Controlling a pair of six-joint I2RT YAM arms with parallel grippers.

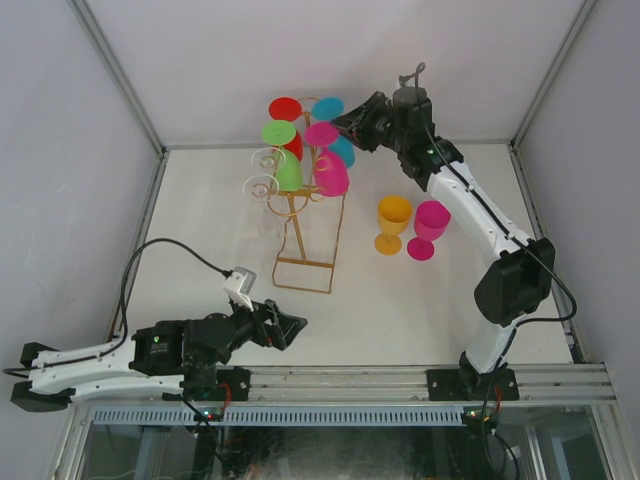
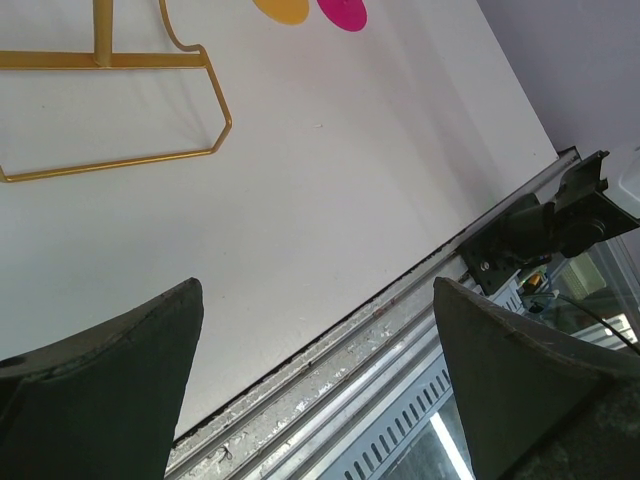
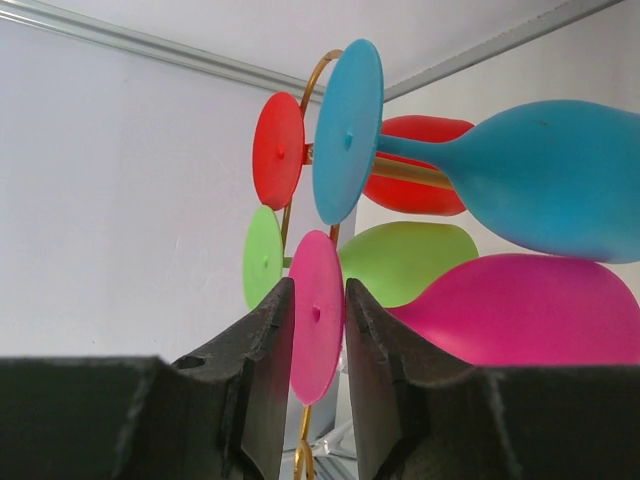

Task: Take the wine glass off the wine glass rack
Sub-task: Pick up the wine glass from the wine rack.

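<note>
Right claw (image 3: pixel 318 292), narrowed onto the foot disc (image 3: pixel 316 345) of the pink wine glass (image 3: pixel 520 310), one finger on each side, not yet closed on it; left claw (image 2: pixel 320 390) wide, holding nothing. Glass hangs on the wine glass rack (image 1: pixel 297 228) just beyond the fingertips, bowl to their right. Matte and opaque, probably plastic: light, stiff, not brittle, somewhat slick. The thin disc may pivot between the fingers, so ease it off gently.

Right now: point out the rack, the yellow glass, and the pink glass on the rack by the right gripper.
rack (image 2: pixel 120 59), left wrist view, base crossbar.
yellow glass (image 1: pixel 394 213), top view, bowl.
pink glass (image 3: pixel 316 325), right wrist view, foot disc.
</note>
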